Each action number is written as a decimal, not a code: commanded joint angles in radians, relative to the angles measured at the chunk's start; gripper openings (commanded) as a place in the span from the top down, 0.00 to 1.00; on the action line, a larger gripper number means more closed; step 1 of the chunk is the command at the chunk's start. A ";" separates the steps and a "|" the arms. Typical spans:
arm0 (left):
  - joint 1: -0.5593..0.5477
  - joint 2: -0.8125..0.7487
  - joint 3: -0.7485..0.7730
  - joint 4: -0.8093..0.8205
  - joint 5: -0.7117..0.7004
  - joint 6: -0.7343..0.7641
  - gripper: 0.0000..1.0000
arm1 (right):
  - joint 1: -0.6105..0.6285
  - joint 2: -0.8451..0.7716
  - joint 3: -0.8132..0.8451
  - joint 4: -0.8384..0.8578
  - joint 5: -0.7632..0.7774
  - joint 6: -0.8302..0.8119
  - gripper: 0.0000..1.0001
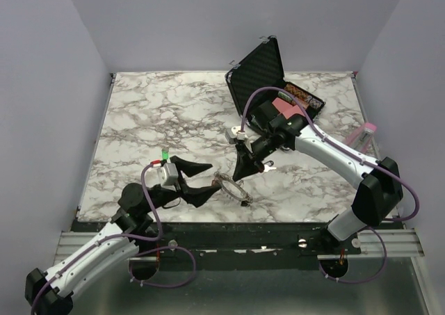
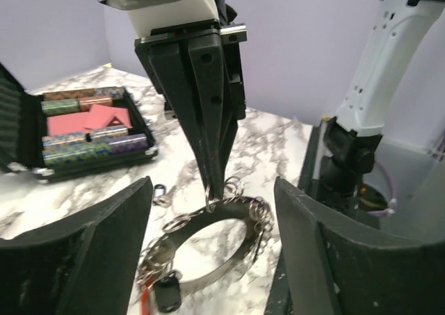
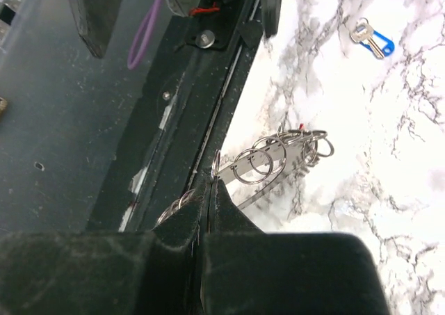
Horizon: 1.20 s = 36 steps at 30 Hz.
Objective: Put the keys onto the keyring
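The keyring (image 1: 235,190) is a wide flat metal hoop (image 2: 229,249) strung with several small split rings, held up in the air near the table's front edge. A black-headed key (image 2: 167,295) and a red bit (image 2: 147,302) hang on the hoop's near side. My right gripper (image 1: 239,176) points down and is shut on one split ring (image 3: 216,163) at the hoop's top. The hoop (image 3: 278,155) stretches away from the gripper's tips (image 3: 211,188). My left gripper (image 1: 208,181) is open just left of the keyring. Its fingers (image 2: 111,224) stand either side of the hoop without touching it.
An open black case (image 1: 268,85) with rolls and a pink card stands at the back right. A small silver piece with a blue end (image 3: 372,40) lies loose on the marble, right of the right gripper (image 1: 268,166). The table's dark front rail (image 3: 201,85) runs close by the keyring.
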 commanded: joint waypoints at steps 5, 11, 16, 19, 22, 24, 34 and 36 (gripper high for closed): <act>0.002 0.042 0.100 -0.278 -0.056 0.046 0.20 | -0.001 0.012 0.056 -0.053 0.131 -0.001 0.97; 0.000 0.259 0.189 -0.260 0.021 0.052 0.27 | 0.000 0.026 0.053 -0.056 0.145 0.003 0.97; -0.003 0.317 0.204 -0.201 0.027 0.090 0.35 | 0.000 0.029 0.051 -0.059 0.143 0.005 0.97; -0.005 0.353 0.212 -0.187 0.047 0.108 0.37 | 0.000 0.029 0.051 -0.053 0.139 0.009 0.97; -0.008 0.374 0.207 -0.147 0.070 0.116 0.38 | -0.001 0.031 0.050 -0.052 0.136 0.012 0.96; -0.008 0.389 0.195 -0.111 0.093 0.130 0.39 | 0.000 0.031 0.050 -0.053 0.131 0.014 0.96; -0.012 0.480 0.245 -0.127 0.168 0.222 0.65 | 0.000 0.035 0.050 -0.053 0.119 0.019 0.96; -0.012 0.497 0.262 -0.152 0.182 0.225 0.78 | 0.000 0.035 0.050 -0.053 0.119 0.019 0.96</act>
